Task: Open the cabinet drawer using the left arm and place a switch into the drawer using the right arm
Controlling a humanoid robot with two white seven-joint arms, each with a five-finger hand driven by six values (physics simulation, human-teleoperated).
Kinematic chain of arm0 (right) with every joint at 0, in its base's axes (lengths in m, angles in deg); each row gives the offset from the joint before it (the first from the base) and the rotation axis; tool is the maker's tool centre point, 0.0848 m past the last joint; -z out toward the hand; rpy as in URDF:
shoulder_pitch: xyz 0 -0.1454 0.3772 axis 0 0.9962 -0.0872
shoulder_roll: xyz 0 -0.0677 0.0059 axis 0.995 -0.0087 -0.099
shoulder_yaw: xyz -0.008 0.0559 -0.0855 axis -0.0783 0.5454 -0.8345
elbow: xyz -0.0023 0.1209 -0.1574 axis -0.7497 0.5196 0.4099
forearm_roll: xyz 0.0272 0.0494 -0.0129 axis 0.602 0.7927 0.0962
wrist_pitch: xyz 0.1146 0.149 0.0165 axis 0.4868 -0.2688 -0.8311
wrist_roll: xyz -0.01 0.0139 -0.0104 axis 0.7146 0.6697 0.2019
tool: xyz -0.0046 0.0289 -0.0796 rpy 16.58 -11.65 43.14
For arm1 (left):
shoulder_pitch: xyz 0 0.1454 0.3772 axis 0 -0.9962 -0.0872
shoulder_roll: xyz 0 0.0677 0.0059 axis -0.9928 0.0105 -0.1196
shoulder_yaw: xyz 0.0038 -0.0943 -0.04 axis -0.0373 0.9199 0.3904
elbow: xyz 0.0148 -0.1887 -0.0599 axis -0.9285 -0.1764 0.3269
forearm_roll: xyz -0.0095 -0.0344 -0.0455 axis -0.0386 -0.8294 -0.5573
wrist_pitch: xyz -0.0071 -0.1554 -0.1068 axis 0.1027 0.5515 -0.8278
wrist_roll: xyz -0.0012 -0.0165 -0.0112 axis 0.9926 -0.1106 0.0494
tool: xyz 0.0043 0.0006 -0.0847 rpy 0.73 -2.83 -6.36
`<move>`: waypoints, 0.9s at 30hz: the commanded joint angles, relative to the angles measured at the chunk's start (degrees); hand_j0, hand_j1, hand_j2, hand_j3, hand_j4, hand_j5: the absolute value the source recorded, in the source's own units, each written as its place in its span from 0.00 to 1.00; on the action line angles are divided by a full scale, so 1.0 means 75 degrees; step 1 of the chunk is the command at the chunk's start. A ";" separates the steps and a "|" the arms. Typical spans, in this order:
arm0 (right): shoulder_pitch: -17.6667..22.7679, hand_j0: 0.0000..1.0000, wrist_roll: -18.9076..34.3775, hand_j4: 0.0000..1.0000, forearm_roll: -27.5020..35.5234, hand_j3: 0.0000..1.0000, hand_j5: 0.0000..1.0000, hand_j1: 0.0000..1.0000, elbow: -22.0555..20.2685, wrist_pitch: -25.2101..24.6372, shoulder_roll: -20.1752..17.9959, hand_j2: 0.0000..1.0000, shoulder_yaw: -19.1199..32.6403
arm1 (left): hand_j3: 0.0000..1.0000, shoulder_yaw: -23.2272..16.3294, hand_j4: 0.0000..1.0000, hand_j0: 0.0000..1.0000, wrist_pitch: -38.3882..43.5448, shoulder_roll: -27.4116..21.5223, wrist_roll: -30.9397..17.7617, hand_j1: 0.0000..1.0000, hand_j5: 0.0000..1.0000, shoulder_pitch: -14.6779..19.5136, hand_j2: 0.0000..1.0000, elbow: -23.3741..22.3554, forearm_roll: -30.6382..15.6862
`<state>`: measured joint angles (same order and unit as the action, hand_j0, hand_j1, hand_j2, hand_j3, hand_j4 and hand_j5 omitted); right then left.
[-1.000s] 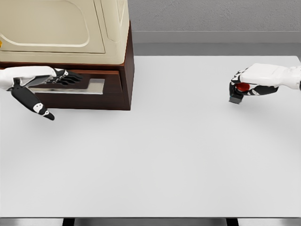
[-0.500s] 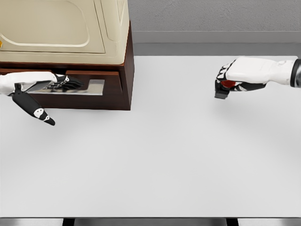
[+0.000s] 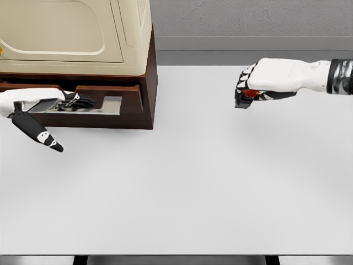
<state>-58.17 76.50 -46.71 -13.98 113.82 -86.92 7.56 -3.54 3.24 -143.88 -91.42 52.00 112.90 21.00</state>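
Cabinet [image 3: 148,83] base is rendered as dark brown wood, smooth, low sheen. Upper cream body [image 3: 71,33] is seen as smooth moulded plastic, satin. Drawer [image 3: 107,104] handle plate is shown as grey brushed metal, reflective. Table [image 3: 182,182] is finished matt white, smooth. Right hand [image 3: 259,85] shell is glossy white plastic with black joints. Switch [image 3: 242,99] is dark matt plastic with a glossy red part.

Dark switch [image 3: 242,99] with a red button, clasped in the right hand [image 3: 259,83], raised over the table's far side. Dark-brown cabinet drawer [image 3: 94,105] at far left, pulled partly out, grey handle plate showing.
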 commanded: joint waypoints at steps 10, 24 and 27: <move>-0.0352 0.49 -0.0003 0.49 0.0046 0.49 0.49 0.49 -0.0151 -0.0019 0.0366 0.49 -0.0482 | 1.00 -0.0074 1.00 1.00 -0.0184 -0.0149 -0.0038 1.00 1.00 -0.0118 1.00 -0.0024 0.0107; -0.0539 0.49 -0.0003 0.49 0.0058 0.49 0.49 0.49 -0.0772 -0.0019 0.0319 0.49 -0.0482 | 1.00 -0.0003 1.00 1.00 -0.0419 -0.0278 -0.0038 1.00 1.00 -0.0235 1.00 -0.0023 -0.0678; -0.0574 0.49 -0.0003 0.49 0.0070 0.49 0.49 0.49 -0.0925 -0.0019 0.0319 0.49 -0.0493 | 1.00 -0.0003 1.00 1.00 -0.0430 -0.0290 -0.0038 1.00 1.00 -0.0259 1.00 -0.0012 -0.0760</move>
<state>-62.57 76.50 -46.51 -20.24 113.84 -84.46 3.88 -3.49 0.04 -146.04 -91.56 49.72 112.69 16.31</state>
